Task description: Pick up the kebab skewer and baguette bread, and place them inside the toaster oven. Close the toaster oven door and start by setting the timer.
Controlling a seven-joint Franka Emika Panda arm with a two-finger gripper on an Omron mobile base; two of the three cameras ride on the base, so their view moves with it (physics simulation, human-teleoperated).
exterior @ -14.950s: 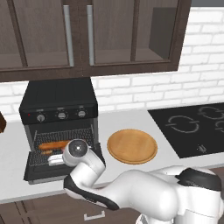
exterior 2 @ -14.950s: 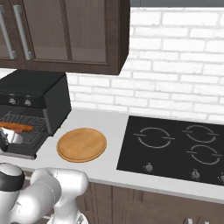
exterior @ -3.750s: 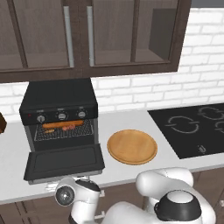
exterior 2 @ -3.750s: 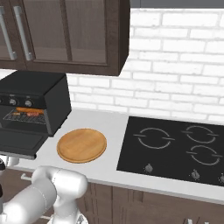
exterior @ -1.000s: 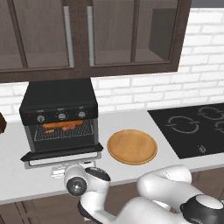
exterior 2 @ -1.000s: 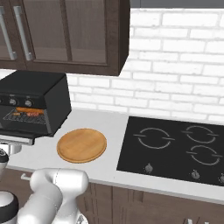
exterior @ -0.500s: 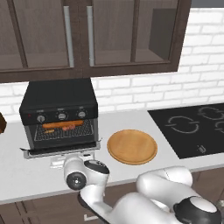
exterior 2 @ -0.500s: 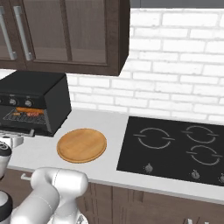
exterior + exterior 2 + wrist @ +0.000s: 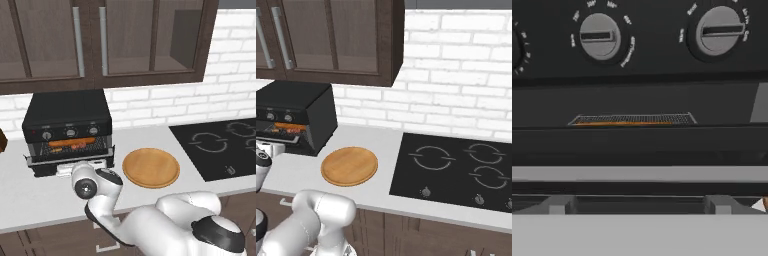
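The toaster oven (image 9: 67, 131) stood on the counter (image 9: 20, 200) at ten o'clock, the baguette bread (image 9: 62, 143) and kebab skewer (image 9: 80, 145) inside; the wooden plate (image 9: 151, 167) lay at its three o'clock, the cooktop (image 9: 220, 147) beyond.

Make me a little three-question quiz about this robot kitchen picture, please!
1. True or false: the wooden plate has bread lying on it.
2. Where are the baguette bread and kebab skewer? A) on the stove B) inside the toaster oven C) on the plate
3. Fill in: the toaster oven door is partly ____, not fully shut.

Key: 1 false, the plate is bare. 2 B, both lie on the rack inside. 3 open; the food shows through the gap above the tilted door, and the gripper is right in front of it.
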